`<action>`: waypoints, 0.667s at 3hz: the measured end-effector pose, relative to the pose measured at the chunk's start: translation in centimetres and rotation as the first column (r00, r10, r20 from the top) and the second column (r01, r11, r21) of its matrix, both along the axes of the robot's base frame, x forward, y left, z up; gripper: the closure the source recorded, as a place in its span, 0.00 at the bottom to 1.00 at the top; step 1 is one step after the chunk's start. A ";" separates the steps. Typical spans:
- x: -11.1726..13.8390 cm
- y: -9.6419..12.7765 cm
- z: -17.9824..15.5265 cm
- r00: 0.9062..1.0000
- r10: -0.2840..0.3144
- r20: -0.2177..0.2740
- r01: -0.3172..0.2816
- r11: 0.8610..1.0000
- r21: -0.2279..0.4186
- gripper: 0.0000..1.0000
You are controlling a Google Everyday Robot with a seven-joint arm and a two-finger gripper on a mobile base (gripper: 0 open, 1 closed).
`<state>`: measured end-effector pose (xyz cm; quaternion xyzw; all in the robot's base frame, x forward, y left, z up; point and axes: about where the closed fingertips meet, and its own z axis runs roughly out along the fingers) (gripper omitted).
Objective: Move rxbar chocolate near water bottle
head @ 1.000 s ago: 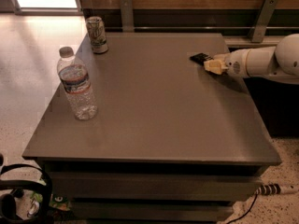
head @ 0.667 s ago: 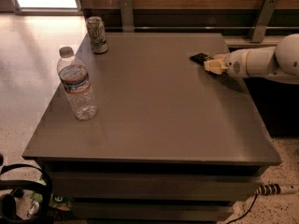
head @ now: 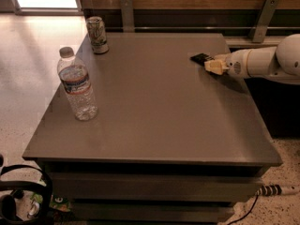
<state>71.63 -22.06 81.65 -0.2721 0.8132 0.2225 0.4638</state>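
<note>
The rxbar chocolate [head: 200, 57], a small flat black bar, lies at the far right of the grey table [head: 154, 107]. My gripper [head: 213, 65] reaches in from the right on a white arm, and its cream tip is right at the bar's right end, touching or overlapping it. The water bottle [head: 77, 86], clear with a grey-white cap and a white label, stands upright near the table's left edge, far from the bar.
A pale soda can [head: 97, 34] stands at the far left corner of the table. A wooden wall with metal brackets [head: 262, 18] runs behind it. Black headphones [head: 23, 191] and a cable [head: 274, 190] lie on the floor in front.
</note>
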 end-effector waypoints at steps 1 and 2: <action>0.0 0.0 0.0 1.000 0.000 0.000 0.000 1.000 0.000 1.00; 0.0 0.0 0.0 1.000 0.000 0.000 0.000 1.000 0.000 1.00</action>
